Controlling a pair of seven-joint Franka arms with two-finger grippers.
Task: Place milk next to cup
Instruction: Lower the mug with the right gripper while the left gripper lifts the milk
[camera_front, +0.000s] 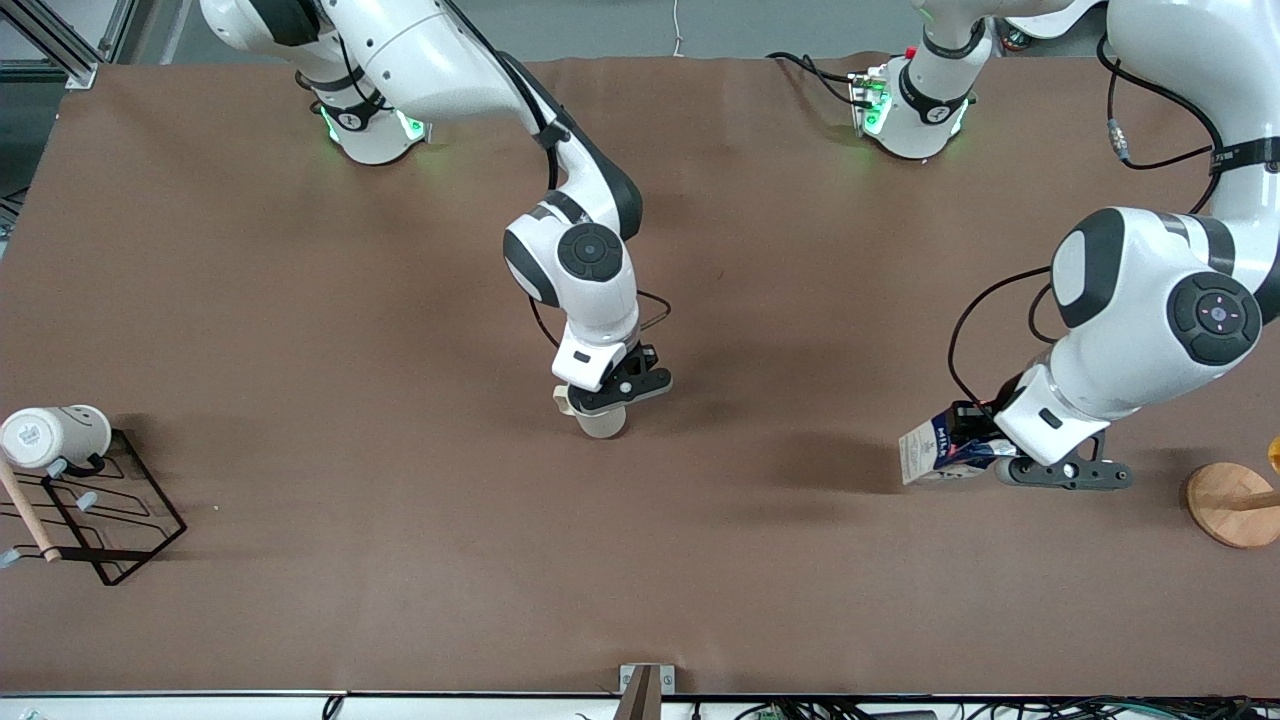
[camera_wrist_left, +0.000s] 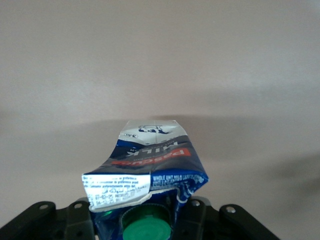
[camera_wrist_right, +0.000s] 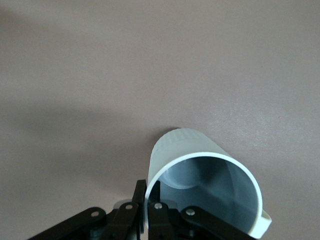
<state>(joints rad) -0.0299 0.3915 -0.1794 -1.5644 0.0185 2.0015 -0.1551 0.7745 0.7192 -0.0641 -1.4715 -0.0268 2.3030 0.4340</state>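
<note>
I see the milk carton (camera_front: 935, 452) clenched in my left gripper (camera_front: 1066, 472), tipped and held above the tabletop (camera_front: 300, 300) toward the left arm's end, green cap (camera_wrist_left: 146, 231) between the fingers. My right gripper (camera_front: 622, 392) pinches the rim of the grey-beige cup (camera_front: 603, 421) around mid-table. A white mug (camera_front: 52, 436) sits on a black wire rack (camera_front: 110, 520) at the right arm's edge, and a round wooden stand (camera_front: 1232, 503) at the other

The milk (camera_front: 935, 452) lies well apart from the cup (camera_front: 603, 420), toward the left arm's end
</note>
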